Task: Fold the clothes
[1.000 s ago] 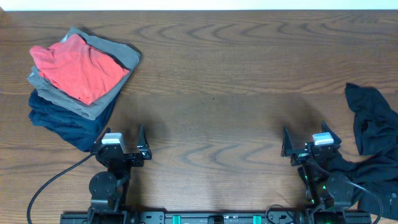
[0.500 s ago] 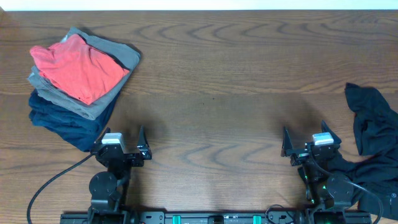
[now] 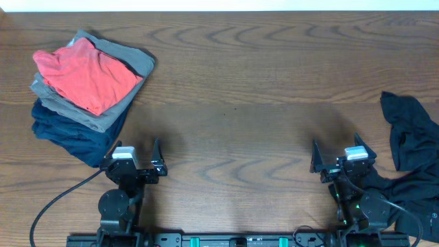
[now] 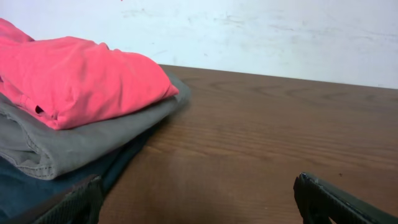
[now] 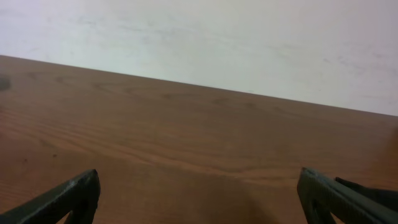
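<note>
A stack of folded clothes sits at the table's far left: a coral-red T-shirt (image 3: 86,75) on top, a grey garment (image 3: 134,63) under it, a navy garment (image 3: 68,134) at the bottom. In the left wrist view the red shirt (image 4: 74,78) lies on the grey one (image 4: 62,146). A crumpled black garment (image 3: 411,147) lies at the right edge. My left gripper (image 3: 132,152) stands open near the front edge, just right of the stack, empty. My right gripper (image 3: 341,152) is open and empty beside the black garment.
Bare wooden table (image 3: 233,96) stretches between the stack and the black garment. A pale wall (image 5: 199,37) rises behind the table's far edge. A black cable (image 3: 51,202) runs from the left arm's wrist.
</note>
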